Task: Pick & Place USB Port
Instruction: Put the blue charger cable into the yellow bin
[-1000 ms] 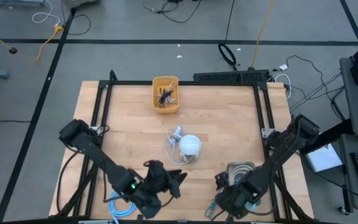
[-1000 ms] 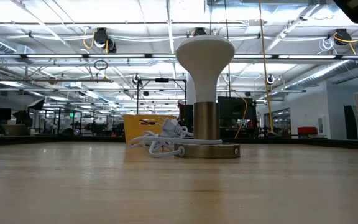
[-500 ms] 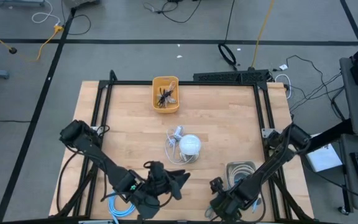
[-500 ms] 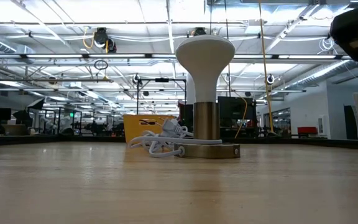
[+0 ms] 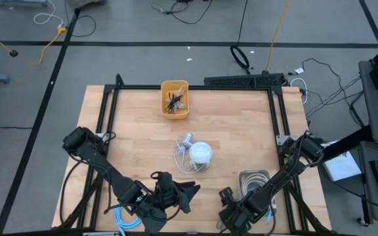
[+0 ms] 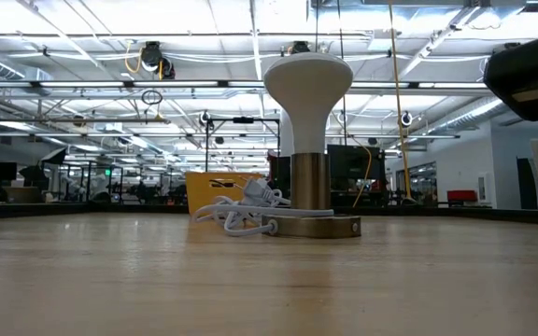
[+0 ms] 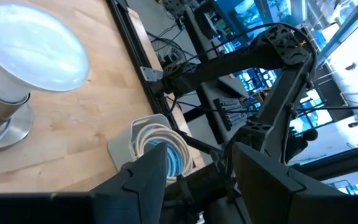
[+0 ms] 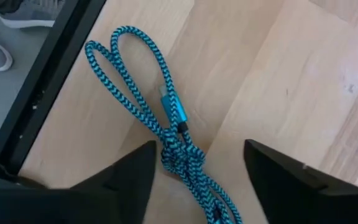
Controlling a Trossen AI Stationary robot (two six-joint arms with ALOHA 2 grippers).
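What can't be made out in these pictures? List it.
- High view: the yellow bin's contents are too small to name.
- Right wrist view: the blue cable runs off the bottom edge, its other end unseen.
- Low view: the white cord hides part of the bin.

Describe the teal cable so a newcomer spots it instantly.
Start at the wooden table, near edge, right side. The teal braided cable lies looped and knotted there, right below the right tool. Unlike the white cord by the lamp, it is bright blue-green.

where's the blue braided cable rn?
Right wrist view: blue braided cable lies loose on the wooden table, just ahead of the right gripper, beside the black frame rail.
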